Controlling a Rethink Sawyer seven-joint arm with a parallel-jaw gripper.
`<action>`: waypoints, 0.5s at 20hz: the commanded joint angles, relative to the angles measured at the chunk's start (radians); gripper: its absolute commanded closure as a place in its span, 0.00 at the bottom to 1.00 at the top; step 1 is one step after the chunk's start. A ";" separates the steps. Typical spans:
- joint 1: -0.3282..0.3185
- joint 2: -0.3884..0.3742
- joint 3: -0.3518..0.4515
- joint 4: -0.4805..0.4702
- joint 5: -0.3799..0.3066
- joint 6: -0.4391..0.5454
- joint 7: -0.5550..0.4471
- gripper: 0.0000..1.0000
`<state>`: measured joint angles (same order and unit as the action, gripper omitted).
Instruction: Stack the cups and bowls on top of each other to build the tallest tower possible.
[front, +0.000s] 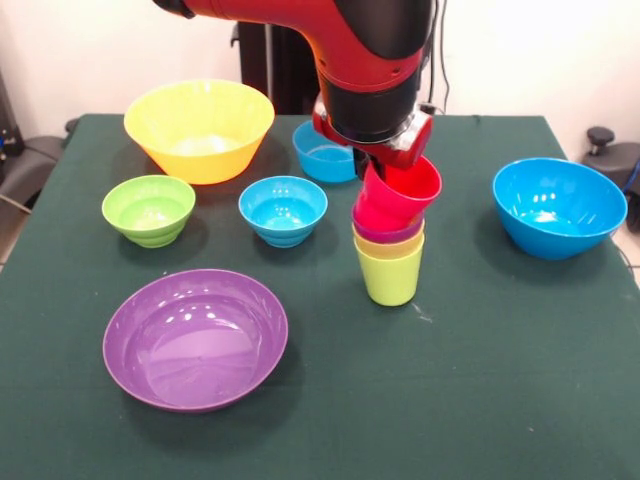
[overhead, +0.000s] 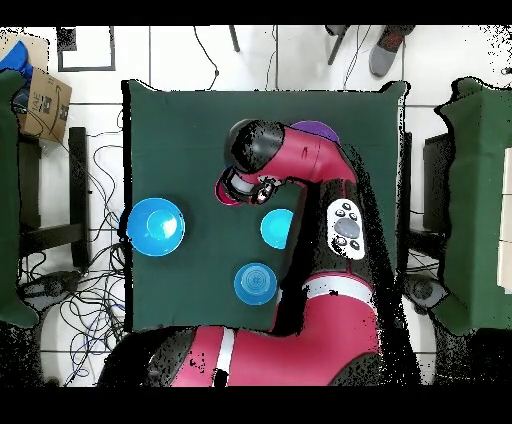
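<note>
The tower stands mid-table: a lime green cup (front: 390, 278) lowest, then a yellow cup (front: 388, 246) and a purple cup (front: 386, 232) nested in it. A red cup (front: 400, 195) sits tilted at the top, its base barely inside the purple one. My gripper (front: 372, 168) comes down from above onto the red cup's far rim and is shut on it. In the overhead view the arm hides most of the tower. The bowls lie apart on the cloth.
Left of the tower are a yellow-orange bowl (front: 199, 128), a small green bowl (front: 149, 209), a small blue bowl (front: 283, 209) and a wide purple bowl (front: 195, 338). Another small blue bowl (front: 322, 152) sits behind the gripper. A large blue bowl (front: 559, 206) is at the right.
</note>
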<state>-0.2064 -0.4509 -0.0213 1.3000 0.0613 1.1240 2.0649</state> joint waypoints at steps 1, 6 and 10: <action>0.019 0.000 0.105 -0.010 -0.043 -0.027 -0.060 1.00; 0.023 0.001 0.106 -0.005 -0.038 -0.035 -0.046 1.00; 0.026 0.002 0.109 0.001 -0.033 -0.046 -0.034 1.00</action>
<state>-0.2028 -0.4510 -0.0128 1.3000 0.0607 1.1240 2.0649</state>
